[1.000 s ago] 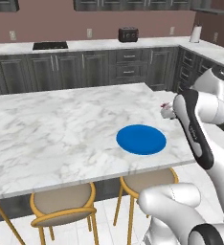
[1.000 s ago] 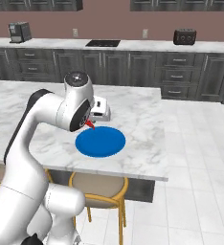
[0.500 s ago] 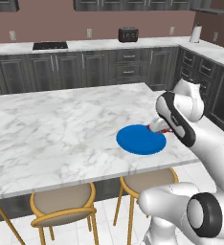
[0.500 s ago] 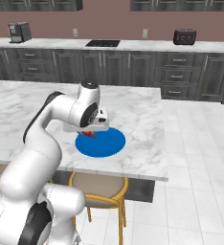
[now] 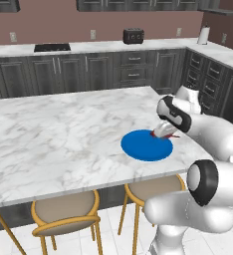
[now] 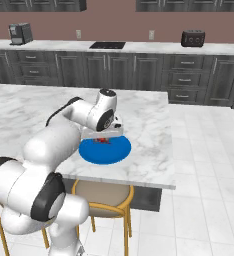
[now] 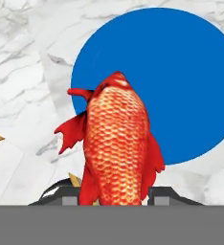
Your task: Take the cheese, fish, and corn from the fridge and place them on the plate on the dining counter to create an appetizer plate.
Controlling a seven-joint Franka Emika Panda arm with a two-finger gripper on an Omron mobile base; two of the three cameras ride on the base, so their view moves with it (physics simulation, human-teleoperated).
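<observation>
Dining counter (image 5: pixel 63 134): I see white-grey marble, with no writing I can read anywhere.
Plate (image 5: pixel 141 147): blue, lying near the counter's right edge.
Fish (image 7: pixel 116 143): red-orange and scaly, hanging over the plate's near rim.
Gripper (image 5: pixel 164 132): I have both fingers clamped on the fish, just above the plate.
Stools (image 5: pixel 63 214): yellow-framed, tucked below the counter.
</observation>
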